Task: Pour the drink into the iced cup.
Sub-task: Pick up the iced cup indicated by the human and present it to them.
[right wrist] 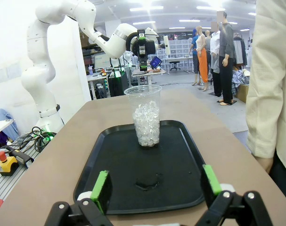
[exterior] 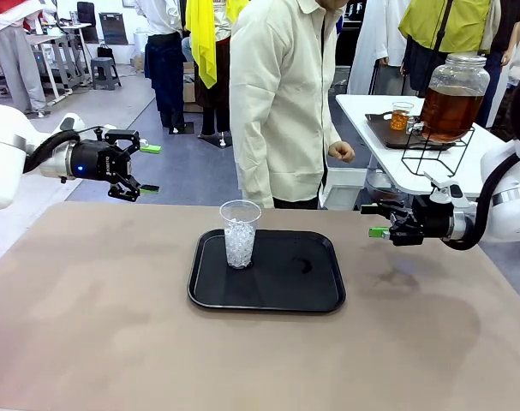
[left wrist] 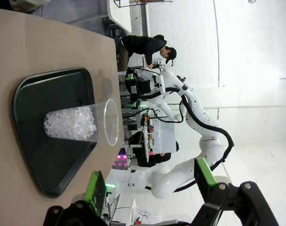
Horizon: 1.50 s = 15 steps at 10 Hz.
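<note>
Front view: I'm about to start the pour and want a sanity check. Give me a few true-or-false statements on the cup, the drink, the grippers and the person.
1. The iced cup stands upright on the black tray. True.
2. The cup already holds amber liquid. False: it holds only ice. The drink is in the dispenser jar on the white side table beyond the right arm.
3. The left gripper and the right gripper are both open and hold nothing. True.
4. The person is gripping the cup. False: the person's hand is at waist height, clear of the cup.
</note>
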Motion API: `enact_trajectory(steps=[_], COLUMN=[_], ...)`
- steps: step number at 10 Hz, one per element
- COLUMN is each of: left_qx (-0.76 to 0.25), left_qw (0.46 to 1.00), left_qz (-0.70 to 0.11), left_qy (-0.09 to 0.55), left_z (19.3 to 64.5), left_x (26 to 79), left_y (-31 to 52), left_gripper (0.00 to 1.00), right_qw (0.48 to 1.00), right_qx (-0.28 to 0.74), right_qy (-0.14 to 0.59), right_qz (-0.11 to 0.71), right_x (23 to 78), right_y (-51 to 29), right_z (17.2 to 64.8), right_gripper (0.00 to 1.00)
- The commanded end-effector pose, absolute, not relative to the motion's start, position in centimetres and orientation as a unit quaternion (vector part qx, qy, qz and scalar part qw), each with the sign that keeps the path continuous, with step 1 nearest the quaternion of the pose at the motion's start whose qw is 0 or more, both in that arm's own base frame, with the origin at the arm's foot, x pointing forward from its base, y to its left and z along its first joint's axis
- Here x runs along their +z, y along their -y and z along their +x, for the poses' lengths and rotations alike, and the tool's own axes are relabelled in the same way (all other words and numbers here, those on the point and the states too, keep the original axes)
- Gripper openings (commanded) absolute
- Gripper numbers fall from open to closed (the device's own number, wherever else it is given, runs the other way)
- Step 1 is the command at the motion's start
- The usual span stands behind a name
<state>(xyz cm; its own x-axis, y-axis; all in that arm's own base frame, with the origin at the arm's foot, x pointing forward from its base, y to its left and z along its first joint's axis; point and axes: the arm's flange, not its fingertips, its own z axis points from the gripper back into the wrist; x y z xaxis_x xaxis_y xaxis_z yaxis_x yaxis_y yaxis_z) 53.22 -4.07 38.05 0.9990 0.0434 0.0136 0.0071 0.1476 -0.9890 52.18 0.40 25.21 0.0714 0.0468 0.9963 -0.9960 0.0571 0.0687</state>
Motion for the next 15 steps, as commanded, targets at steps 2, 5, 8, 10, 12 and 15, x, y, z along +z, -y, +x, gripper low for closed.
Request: enact_trajectory(steps=[2,5,8,10,12,15], left_qx=[0.019,0.019,0.019,0.019,0.019,0.019], left_qw=[0.755,0.755,0.755,0.755,0.755,0.755], left_qz=[-0.655,-0.655,-0.655,-0.655,-0.655,-0.655], left_qy=[0.020,0.020,0.020,0.020,0.020,0.020], left_z=[53.20,53.20,53.20,53.20,53.20,53.20], left_x=[38.30,38.30,38.30,38.30,38.30,38.30], left_y=[4.09,4.09,4.09,4.09,4.09,4.09], left_gripper=[1.00,1.00,1.00,1.00,1.00,1.00], right_qw=[0.542,0.542,0.542,0.542,0.542,0.542], right_qx=[0.481,0.481,0.481,0.481,0.481,0.481], right_qy=[0.484,0.484,0.484,0.484,0.484,0.484], right_qz=[0.490,0.490,0.490,0.490,0.490,0.490], right_x=[25.41,25.41,25.41,25.41,25.41,25.41], right_y=[-0.45,-0.45,-0.45,-0.45,-0.45,-0.45], right_z=[52.26,52.26,52.26,52.26,52.26,52.26], right_gripper=[1.00,1.00,1.00,1.00,1.00,1.00])
